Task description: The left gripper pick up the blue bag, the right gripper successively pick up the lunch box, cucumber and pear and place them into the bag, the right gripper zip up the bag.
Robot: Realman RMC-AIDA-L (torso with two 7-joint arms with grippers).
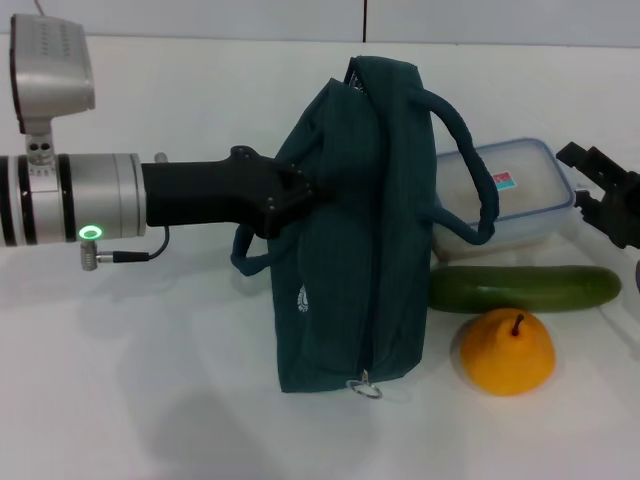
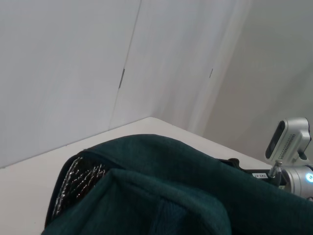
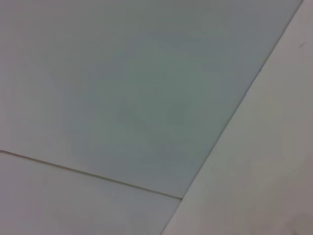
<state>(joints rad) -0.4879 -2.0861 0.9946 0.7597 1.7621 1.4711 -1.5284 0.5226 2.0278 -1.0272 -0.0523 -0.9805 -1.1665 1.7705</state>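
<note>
Gripping the blue bag, left tool leaves its right flank crowded.

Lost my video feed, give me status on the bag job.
Left gripper shut on blue bag, holding it upright. Right gripper near lunch box, empty. Cucumber, pear on the table, unobstructed.

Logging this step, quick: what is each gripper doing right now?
Left gripper: shut on the blue bag, holding it upright.
Right gripper: beside the lunch box, holding nothing; fingers open.
</note>
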